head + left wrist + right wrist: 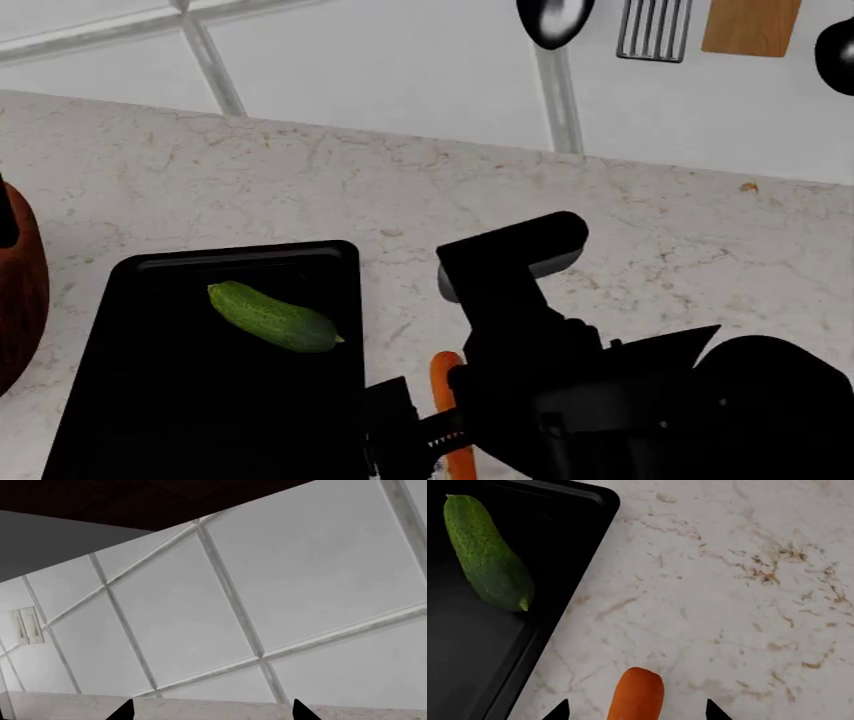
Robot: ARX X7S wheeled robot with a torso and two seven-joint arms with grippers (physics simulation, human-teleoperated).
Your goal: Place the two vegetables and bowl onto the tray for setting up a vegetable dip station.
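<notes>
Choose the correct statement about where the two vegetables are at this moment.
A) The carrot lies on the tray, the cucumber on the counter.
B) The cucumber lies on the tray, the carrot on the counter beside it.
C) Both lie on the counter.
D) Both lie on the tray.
B: the cucumber lies inside the black tray, while the carrot rests on the marble counter just outside the tray's rim, between the right gripper fingertips.

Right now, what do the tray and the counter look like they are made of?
The tray looks like glossy black plastic or lacquered metal; it has a smooth sheen and a low moulded rim with rounded corners, though which of the two is unclear. The counter looks like polished marble or similar stone: cream surface with brown veining and speckles.
</notes>
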